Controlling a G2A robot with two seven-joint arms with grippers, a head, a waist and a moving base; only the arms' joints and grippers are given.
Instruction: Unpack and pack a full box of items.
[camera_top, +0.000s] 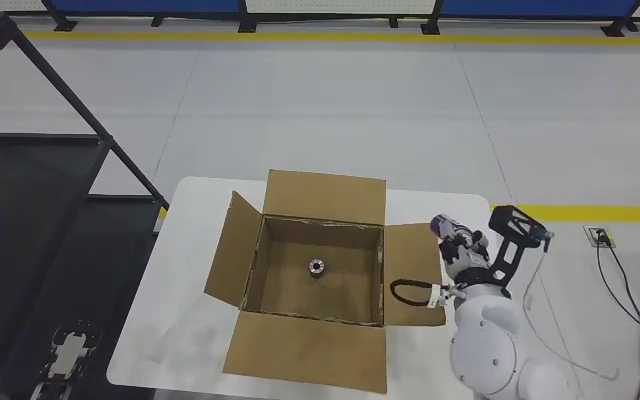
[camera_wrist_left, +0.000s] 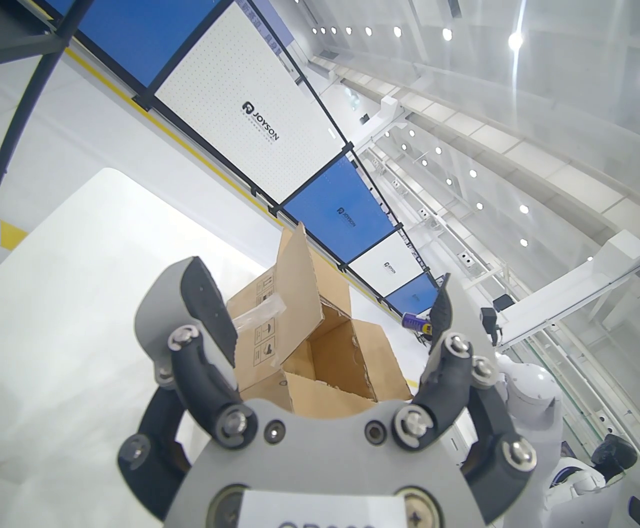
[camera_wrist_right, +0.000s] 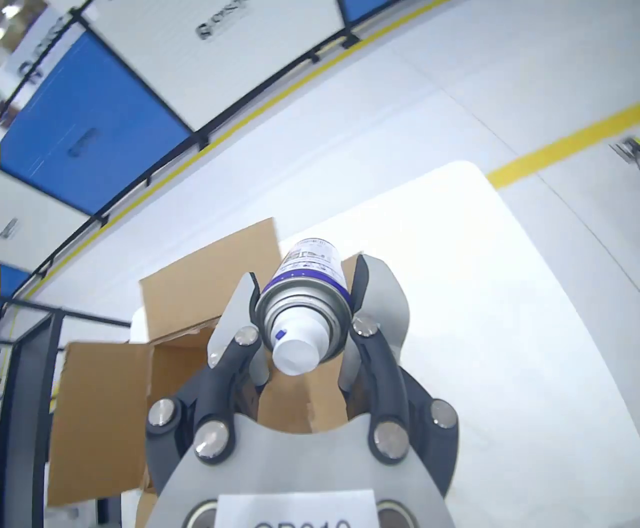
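Spray can (camera_wrist_right: 307, 295) held beside open box (camera_top: 315, 270).
It is clamped by the right gripper (camera_wrist_right: 307, 277), lower right of top view; left gripper (camera_wrist_left: 320, 295) is spread apart.

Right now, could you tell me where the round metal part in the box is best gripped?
I'd grip the round metal part across its outer rim, from straight above: it sits alone mid-floor in the open box, whose walls block a sideways approach.

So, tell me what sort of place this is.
Probably a robot test hall: blue and white wall panels, yellow painted floor lines, and a white table holding an open brown cardboard box.
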